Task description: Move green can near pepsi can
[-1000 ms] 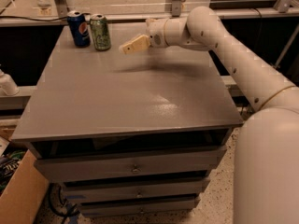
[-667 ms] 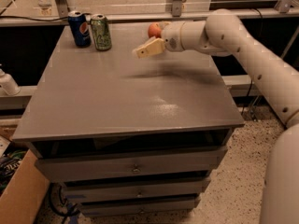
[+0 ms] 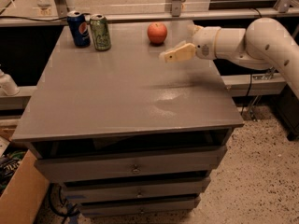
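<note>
Grey tabletop (image 3: 117, 101) carries green can (image 3: 100, 32) just beside pepsi can (image 3: 78, 29); gripper (image 3: 164, 57) hovers near apple (image 3: 157, 32), open and empty.

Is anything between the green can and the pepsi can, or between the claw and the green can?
Nothing visible. The green can stands right beside the pepsi can. The claw hovers over the right of the table; the apple sits just behind that path, not on it.

Cream gripper (image 3: 165, 57) above grey table (image 3: 117, 97), pale green can (image 3: 100, 32).
</note>
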